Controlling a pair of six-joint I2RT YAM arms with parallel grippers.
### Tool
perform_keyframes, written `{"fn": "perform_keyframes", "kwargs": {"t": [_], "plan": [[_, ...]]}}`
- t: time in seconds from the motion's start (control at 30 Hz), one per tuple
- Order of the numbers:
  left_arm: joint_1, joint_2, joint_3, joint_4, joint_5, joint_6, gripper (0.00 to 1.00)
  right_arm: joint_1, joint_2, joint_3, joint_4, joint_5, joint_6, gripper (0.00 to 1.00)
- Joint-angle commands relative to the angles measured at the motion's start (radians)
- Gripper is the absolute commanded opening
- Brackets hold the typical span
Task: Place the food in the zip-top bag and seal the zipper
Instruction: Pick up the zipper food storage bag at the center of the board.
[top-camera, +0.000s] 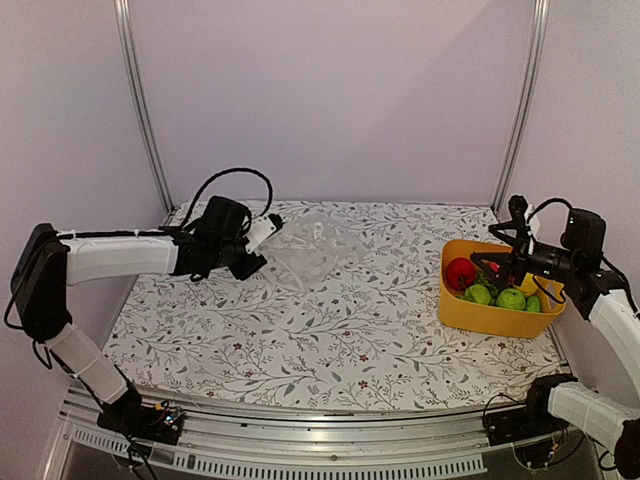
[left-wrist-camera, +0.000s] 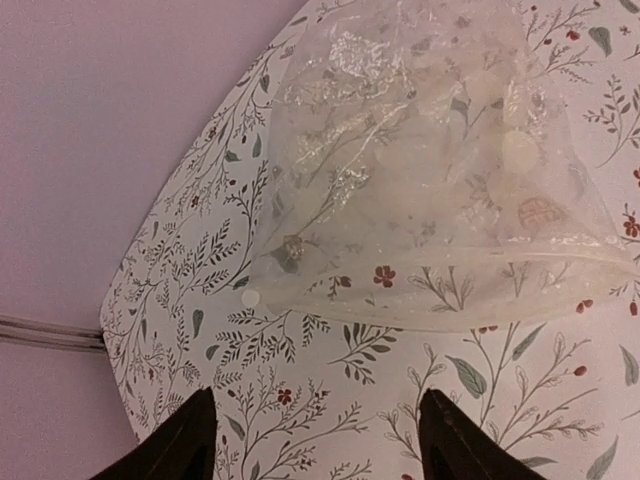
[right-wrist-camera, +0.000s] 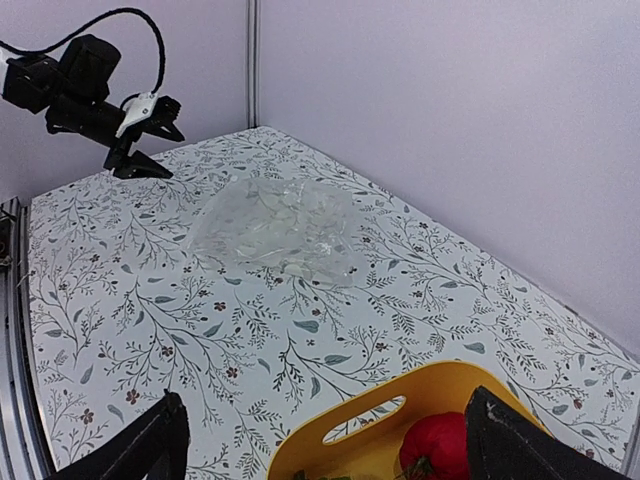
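A clear, crinkly plastic bag lies flat on the table with the leaf and flower cloth, in the upper middle of the top picture. It looks empty. In the left wrist picture the bag fills the upper right. Its thin clear zipper strip runs along the rim of the mouth, which faces the bottom of the frame.

The left gripper is just left of the bag and not touching it. Its two dark fingers stand wide apart at the bottom of its own picture, with nothing between them.

The food sits in a yellow plastic tub on the right side of the top picture, well apart from the bag. There is a red ball and some green balls in it.

The right gripper hangs over the tub. Its fingers are spread wide at the bottom corners of the right wrist picture and hold nothing. The tub's rim and the red ball show between them.
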Motion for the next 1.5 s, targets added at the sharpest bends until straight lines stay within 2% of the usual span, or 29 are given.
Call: {"fn": "perform_keyframes", "kwargs": {"t": [0.0, 0.17, 0.37, 0.53, 0.6, 0.73, 0.9, 1.0, 1.07, 1.17, 1.23, 1.33, 1.47], "plan": [[-0.020, 0.098, 0.064, -0.017, -0.117, 0.157, 0.69, -0.003, -0.018, 0.000, -0.023, -0.028, -0.037, 0.95], [-0.020, 0.213, 0.097, -0.002, -0.134, 0.282, 0.68, -0.002, -0.022, -0.004, -0.035, -0.036, -0.045, 0.96], [-0.032, 0.305, 0.115, 0.116, -0.128, 0.372, 0.68, -0.003, -0.024, -0.006, -0.038, -0.035, -0.049, 0.96], [-0.033, 0.388, 0.126, 0.307, -0.137, 0.461, 0.65, -0.003, -0.023, -0.007, -0.040, -0.024, -0.053, 0.97], [-0.037, 0.421, 0.136, 0.362, -0.134, 0.492, 0.58, -0.002, -0.020, -0.008, -0.042, -0.021, -0.056, 0.97], [-0.061, 0.467, 0.158, 0.438, -0.132, 0.547, 0.37, -0.003, -0.014, -0.009, -0.043, -0.013, -0.060, 0.97], [-0.111, 0.471, 0.210, 0.401, -0.126, 0.544, 0.09, -0.003, -0.008, -0.009, -0.043, -0.011, -0.061, 0.97], [-0.144, 0.424, 0.258, 0.320, -0.134, 0.455, 0.03, -0.003, -0.001, -0.010, -0.038, -0.012, -0.058, 0.97], [-0.162, 0.373, 0.302, 0.257, -0.135, 0.336, 0.00, -0.003, 0.004, -0.008, -0.032, -0.003, -0.053, 0.96], [-0.167, 0.276, 0.369, 0.152, -0.083, 0.005, 0.00, -0.003, 0.010, 0.003, -0.026, 0.009, -0.034, 0.94], [-0.166, 0.205, 0.364, 0.140, -0.031, -0.187, 0.00, -0.002, 0.011, 0.025, -0.026, 0.011, -0.016, 0.93], [-0.167, 0.109, 0.310, 0.161, 0.037, -0.405, 0.00, -0.002, 0.015, 0.094, -0.046, -0.020, 0.023, 0.91], [-0.169, 0.031, 0.255, 0.174, 0.052, -0.675, 0.00, 0.016, 0.061, 0.231, -0.119, -0.101, 0.073, 0.86]]}}
